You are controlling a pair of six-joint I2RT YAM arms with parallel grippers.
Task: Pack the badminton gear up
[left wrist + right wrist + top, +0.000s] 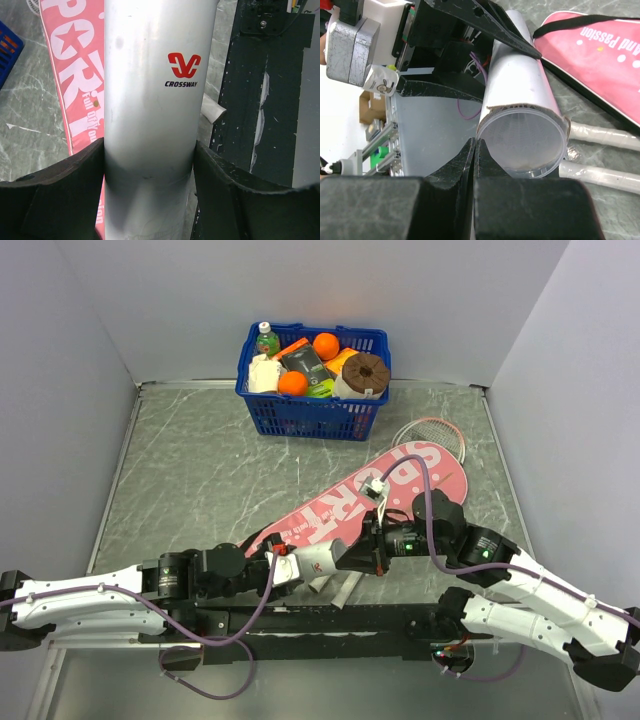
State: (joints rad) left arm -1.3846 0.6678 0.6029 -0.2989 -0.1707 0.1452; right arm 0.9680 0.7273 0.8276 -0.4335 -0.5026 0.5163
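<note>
Grey marbled counter [200,470]: left hand [149,155] clamps the white tube [150,60] (marked CROSSWAY); right hand [474,150], fingers pressed together, sits at its open mouth.

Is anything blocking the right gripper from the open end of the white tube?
Nothing visible does. The right gripper sits right at the rim of the white tube, which the left gripper holds.

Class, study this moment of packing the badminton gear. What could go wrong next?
The smooth tube is pinched by the left gripper; it might slip or twist. The shut right gripper sits at the tube's open rim and could knock it askew. Racket handles lie close by, easy to bump.
</note>
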